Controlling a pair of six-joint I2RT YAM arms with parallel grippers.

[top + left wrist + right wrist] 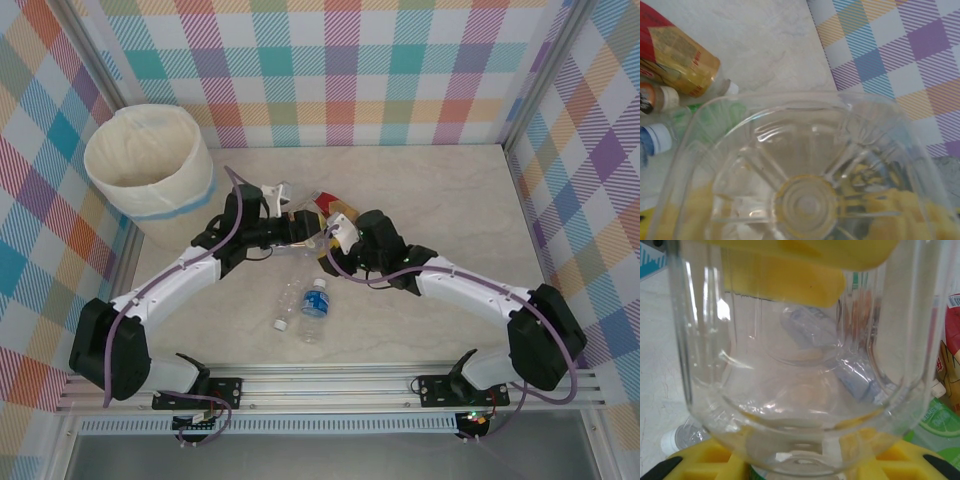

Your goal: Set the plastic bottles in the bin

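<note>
Nearest the arm bases, two small bottles lie on the pale marbled table [450, 190]. One is a clear plastic bottle with a blue label and white cap [315, 299]. Just beside it on the left is a clear unlabelled plastic bottle [288, 298], its white cap pointing toward the bases.

Beyond them the two arms meet at mid-table. The right gripper [338, 238] pinches a clear smooth-walled plastic bottle [800, 390]. In the right wrist view one yellow finger [790, 285] shows at the bottle's lower left and the other at its lower right. The left gripper [272, 200] has a clear plastic bottle with a star-ribbed base [805, 170] right up against its camera. Yellow shows blurred through the plastic at both lower corners (the fingers, by their colour). I cannot tell whether they are clamped on the bottle or spread.

Just past the grippers more bottles huddle together on the table. Among them are a red-and-orange-labelled plastic bottle [677, 60] and a green-tinted clear bottle [715, 117] next to it.

Farthest off, the large round cream-white fabric bin with a pale blue band [170, 195] stands upright at the far left corner. It is well apart from every bottle and backs onto the pastel plaid wall [340, 70].
</note>
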